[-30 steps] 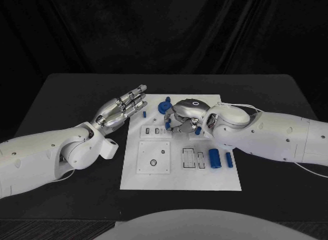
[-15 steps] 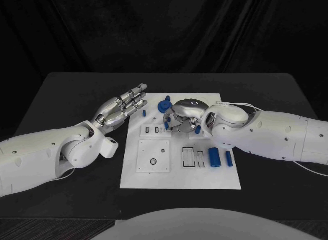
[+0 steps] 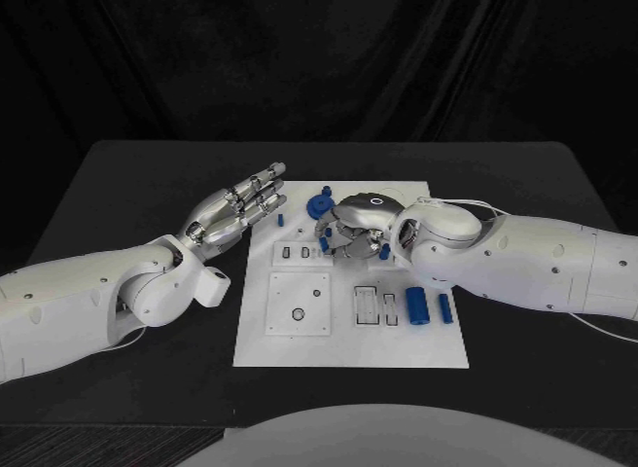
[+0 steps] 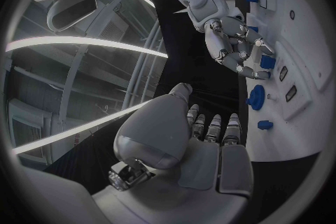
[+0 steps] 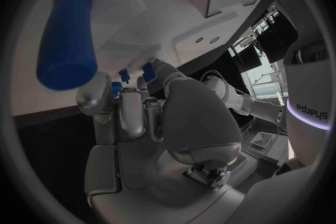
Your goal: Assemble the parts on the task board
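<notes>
change: almost nothing between the earlier frames and now; right hand creeps a touch to the left, left hand holds its pose.
right hand: fingers curled down over the far-middle of the task board; left wrist view shows a small blue part at its fingertips. We read that as a pinch, but can't confirm it.
left hand: nothing in it, fingers straight and spread, hovering over the dark surface just beside the board's left edge.
parts: blue round part at the far end of the board, small blue peg near the left edge, two blue cylinders lying near the right edge.
step: we judge we're seating the small part into a slot under the right hand.
how: keep the part square to the slot, lower slowly, press only once it drops in.
risk: a tilted part jams; fingers hide the slot from the head view.
left hand next: could steady the board edge if it shifts.
</notes>
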`<state>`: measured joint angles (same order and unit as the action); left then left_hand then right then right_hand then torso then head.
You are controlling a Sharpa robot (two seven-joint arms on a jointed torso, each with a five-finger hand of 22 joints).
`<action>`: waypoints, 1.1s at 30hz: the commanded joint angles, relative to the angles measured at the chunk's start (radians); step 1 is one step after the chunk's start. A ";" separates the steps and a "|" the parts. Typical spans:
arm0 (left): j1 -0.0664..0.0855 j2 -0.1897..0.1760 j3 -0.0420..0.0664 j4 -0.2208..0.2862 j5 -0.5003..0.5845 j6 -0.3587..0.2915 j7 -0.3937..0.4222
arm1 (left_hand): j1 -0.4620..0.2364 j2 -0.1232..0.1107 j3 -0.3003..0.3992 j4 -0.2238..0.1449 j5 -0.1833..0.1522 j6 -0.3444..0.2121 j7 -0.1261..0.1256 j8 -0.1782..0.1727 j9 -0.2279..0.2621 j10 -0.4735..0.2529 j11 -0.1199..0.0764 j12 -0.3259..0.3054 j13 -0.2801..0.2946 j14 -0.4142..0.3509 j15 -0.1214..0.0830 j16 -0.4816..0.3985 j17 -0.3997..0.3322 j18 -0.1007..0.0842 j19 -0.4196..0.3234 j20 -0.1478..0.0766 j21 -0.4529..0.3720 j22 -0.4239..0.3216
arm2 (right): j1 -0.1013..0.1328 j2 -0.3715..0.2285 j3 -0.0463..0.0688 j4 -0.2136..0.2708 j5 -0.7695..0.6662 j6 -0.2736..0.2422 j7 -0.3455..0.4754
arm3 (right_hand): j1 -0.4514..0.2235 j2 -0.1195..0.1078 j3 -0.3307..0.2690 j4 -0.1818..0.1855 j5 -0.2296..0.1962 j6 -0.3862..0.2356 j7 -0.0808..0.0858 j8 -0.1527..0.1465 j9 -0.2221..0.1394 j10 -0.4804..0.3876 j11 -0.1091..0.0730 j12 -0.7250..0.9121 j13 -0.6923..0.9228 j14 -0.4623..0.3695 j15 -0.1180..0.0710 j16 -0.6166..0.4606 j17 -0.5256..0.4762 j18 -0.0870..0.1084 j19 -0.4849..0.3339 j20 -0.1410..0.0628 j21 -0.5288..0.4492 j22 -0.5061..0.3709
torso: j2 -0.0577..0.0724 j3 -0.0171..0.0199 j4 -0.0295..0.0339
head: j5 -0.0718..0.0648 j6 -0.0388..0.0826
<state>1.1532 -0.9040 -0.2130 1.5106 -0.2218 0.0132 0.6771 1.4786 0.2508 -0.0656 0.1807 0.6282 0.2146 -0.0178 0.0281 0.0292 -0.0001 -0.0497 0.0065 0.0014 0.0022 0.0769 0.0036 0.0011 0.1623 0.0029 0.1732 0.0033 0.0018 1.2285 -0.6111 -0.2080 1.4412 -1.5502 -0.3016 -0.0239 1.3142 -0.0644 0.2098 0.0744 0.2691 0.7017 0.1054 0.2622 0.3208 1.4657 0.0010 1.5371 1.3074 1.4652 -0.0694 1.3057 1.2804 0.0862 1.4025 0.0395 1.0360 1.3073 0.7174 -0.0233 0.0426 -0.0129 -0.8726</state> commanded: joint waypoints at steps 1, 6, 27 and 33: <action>-0.002 0.002 0.001 0.001 -0.003 0.013 0.016 | -0.002 0.005 0.006 -0.001 0.006 -0.001 0.009 0.002 0.000 0.000 0.008 -0.007 -0.001 -0.002 0.007 -0.004 -0.001 0.005 -0.002 0.006 -0.002 -0.001 | -0.003 0.000 0.001 0.000 -0.001 0.008 -0.020 | -0.011 0.001 0.000 -0.002 -0.023 -0.031 -0.002 -0.025 -0.016 0.055 0.000 -0.005 0.189 0.051 0.003 -0.008 -0.005 0.020 -0.002 0.004 -0.012 0.060 | 0.000 0.0003 -0.0001 | 0.000 0.000; -0.002 -0.004 0.001 0.005 -0.003 0.009 0.017 | -0.002 0.005 0.006 -0.001 0.006 -0.001 0.009 0.002 0.000 0.000 0.008 -0.007 -0.001 -0.002 0.007 -0.004 -0.001 0.005 -0.002 0.006 -0.002 -0.001 | -0.002 -0.015 0.001 0.011 -0.001 -0.027 -0.011 | -0.030 -0.012 -0.028 0.012 -0.122 -0.151 -0.010 -0.093 -0.085 0.038 -0.006 -0.019 0.163 0.046 -0.002 -0.029 -0.030 0.024 -0.006 0.000 -0.041 0.053 | 0.000 0.0005 0.0002 | 0.005 0.001; 0.073 -0.091 0.002 0.110 -0.182 -0.339 -0.075 | -0.022 -0.136 0.073 -0.022 -0.309 0.083 0.078 0.012 0.009 0.455 0.206 0.158 0.185 0.560 0.117 0.300 0.200 0.007 0.539 0.117 0.329 0.164 | 0.202 -0.295 0.001 0.226 0.124 -0.304 0.185 | -0.056 -0.020 -0.154 0.211 -0.213 -0.064 0.002 -0.045 -0.142 0.042 0.004 -0.017 0.165 0.052 0.005 -0.005 -0.012 0.014 0.014 0.002 -0.021 0.079 | -0.002 0.0040 0.0004 | 0.001 0.012; 0.169 -0.077 0.002 0.116 -0.361 -0.391 -0.279 | 0.000 -0.157 0.063 0.026 -0.330 0.153 0.138 0.023 0.017 0.696 0.260 0.442 0.399 0.751 0.086 0.646 0.341 0.016 0.766 0.091 0.468 0.226 | 0.217 -0.332 0.001 0.225 0.166 -0.333 0.229 | -0.030 0.008 -0.149 0.207 -0.196 -0.034 0.002 -0.020 -0.143 0.053 0.004 -0.007 0.181 0.058 0.005 0.018 0.009 0.010 0.025 0.004 0.010 0.094 | -0.007 0.0092 -0.0098 | 0.016 0.010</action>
<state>1.3125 -0.9859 -0.2122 1.6229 -0.4263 -0.2938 0.5419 1.4773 0.0985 -0.0036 0.2043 0.2979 0.3644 0.1197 0.0489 0.0459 0.6926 0.2103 0.4367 0.3928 0.7495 0.1635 0.6352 0.3354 0.1620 0.7612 0.2660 0.4661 0.2255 1.4436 -0.9396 -0.2076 1.6640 -1.4415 -0.5731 0.1483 1.2856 -0.0640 0.0568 0.2826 0.0693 0.6610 0.1072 0.2389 0.1774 1.4657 0.0009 1.5268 1.3079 1.4652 -0.0695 1.3176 1.2887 0.1019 1.4223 0.0446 1.0418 1.3078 0.7124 -0.0174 0.0381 -0.0017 -0.8616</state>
